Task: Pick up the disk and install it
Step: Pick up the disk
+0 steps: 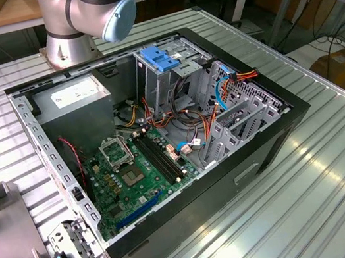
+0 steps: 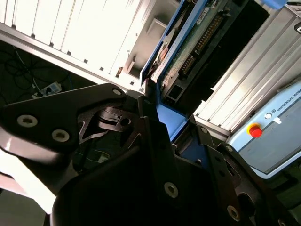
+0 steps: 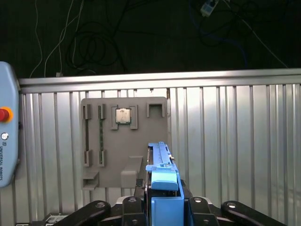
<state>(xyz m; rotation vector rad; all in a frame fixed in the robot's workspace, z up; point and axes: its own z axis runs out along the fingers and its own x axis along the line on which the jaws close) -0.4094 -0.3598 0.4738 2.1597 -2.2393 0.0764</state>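
My gripper (image 3: 162, 203) is shut on the disk (image 3: 160, 162), which I see edge-on in the first wrist view with a blue rail running along it, held above the ribbed metal table. In the second wrist view the disk (image 2: 188, 52) shows its green circuit board and connector between blue rails, clamped between the black fingers (image 2: 146, 113) of the gripper (image 2: 169, 121). The exterior view shows the open computer case (image 1: 161, 138) with its grey drive cage (image 1: 168, 83) topped by a blue latch (image 1: 160, 57).
A grey fixture plate (image 3: 124, 141) with a processor chip (image 3: 123, 115) and memory sticks lies on the table below the disk. A teach pendant (image 3: 7, 136) with a red button lies beside it. Inside the case are the power-supply box (image 1: 76, 96), motherboard (image 1: 129, 170) and cables. The arm's base (image 1: 85, 11) stands behind the case.
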